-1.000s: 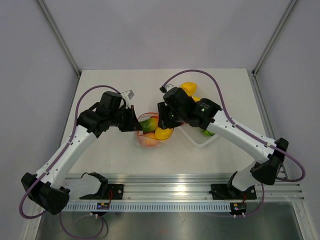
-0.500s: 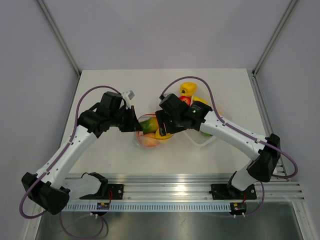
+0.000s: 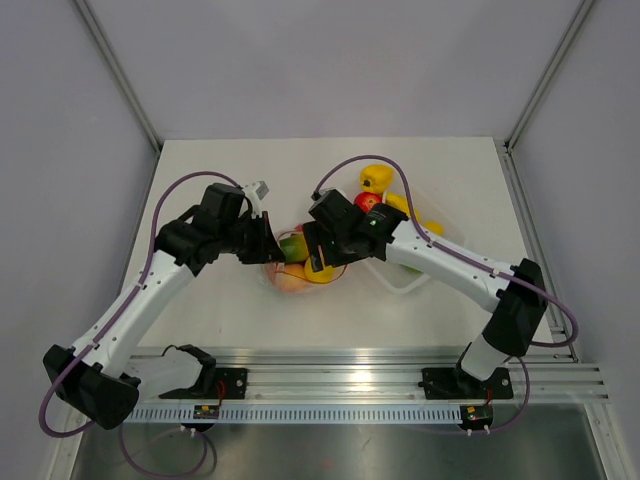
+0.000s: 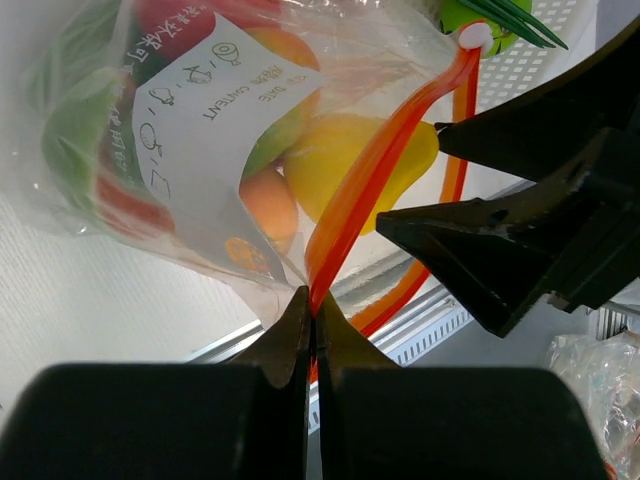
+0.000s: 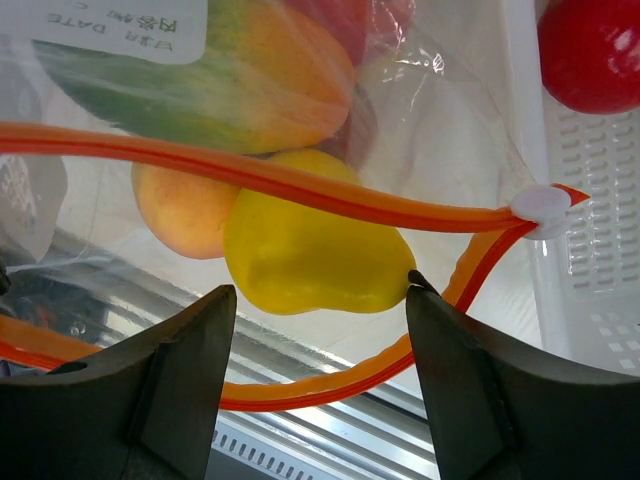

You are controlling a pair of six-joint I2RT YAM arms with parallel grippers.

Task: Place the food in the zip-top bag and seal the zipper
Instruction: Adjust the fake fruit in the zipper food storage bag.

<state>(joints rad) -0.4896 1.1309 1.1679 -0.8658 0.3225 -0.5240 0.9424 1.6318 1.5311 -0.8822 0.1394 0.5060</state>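
Note:
The clear zip-top bag (image 3: 288, 272) lies mid-table with a green-orange mango (image 5: 230, 70), a peach (image 5: 185, 205) and other food inside. My left gripper (image 3: 272, 247) is shut on the orange-red zipper (image 4: 370, 180) at the bag's left end (image 4: 313, 318) and holds the mouth up. My right gripper (image 3: 315, 262) is open at the mouth. A yellow fruit (image 5: 310, 245) sits just past its fingertips (image 5: 415, 285), between the two zipper strips (image 5: 300, 185). The right fingertip touches the fruit. The white slider (image 5: 540, 205) sits at the zipper's right end.
The white tray (image 3: 400, 280) stands right of the bag, partly under my right arm. It holds a yellow pepper (image 3: 376, 178), a red fruit (image 3: 368, 201) and a green piece (image 4: 490, 20). The metal rail (image 3: 330, 365) runs along the near table edge.
My right gripper has moved down at the bag mouth and opened wider, uncovering the red fruit in the tray. My left gripper has held still.

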